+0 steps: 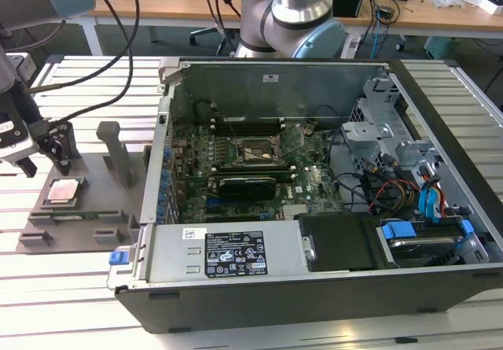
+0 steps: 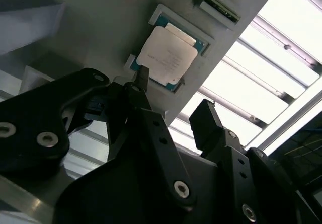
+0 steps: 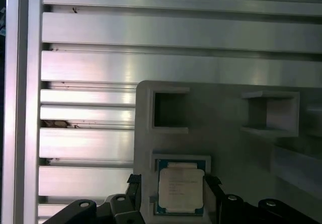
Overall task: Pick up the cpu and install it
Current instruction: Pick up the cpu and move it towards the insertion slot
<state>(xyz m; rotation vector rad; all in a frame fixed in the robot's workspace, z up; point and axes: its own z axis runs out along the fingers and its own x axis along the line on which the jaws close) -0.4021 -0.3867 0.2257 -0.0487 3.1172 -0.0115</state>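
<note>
The cpu (image 1: 64,191), a flat silvery square chip, lies in a recess of the grey fixture plate (image 1: 94,169) at the exterior view's left. My gripper (image 1: 45,165) hangs just above it, open, with nothing between its black fingers. In the first wrist view the fingers straddle the cpu (image 2: 166,55) (image 3: 180,186) with a gap on each side; one fingertip (image 2: 143,80) is close to the chip's edge, the other (image 2: 204,116) stands apart. The black socket frame (image 1: 255,153) sits on the green motherboard inside the open computer case (image 1: 314,267).
A long green memory stick (image 1: 75,216) lies on the fixture near the cpu. Grey upright posts (image 1: 118,153) rise from the plate beside the gripper. Cables and drive bays (image 1: 409,193) fill the case's right side. Slatted aluminium table (image 3: 151,32) surrounds the fixture.
</note>
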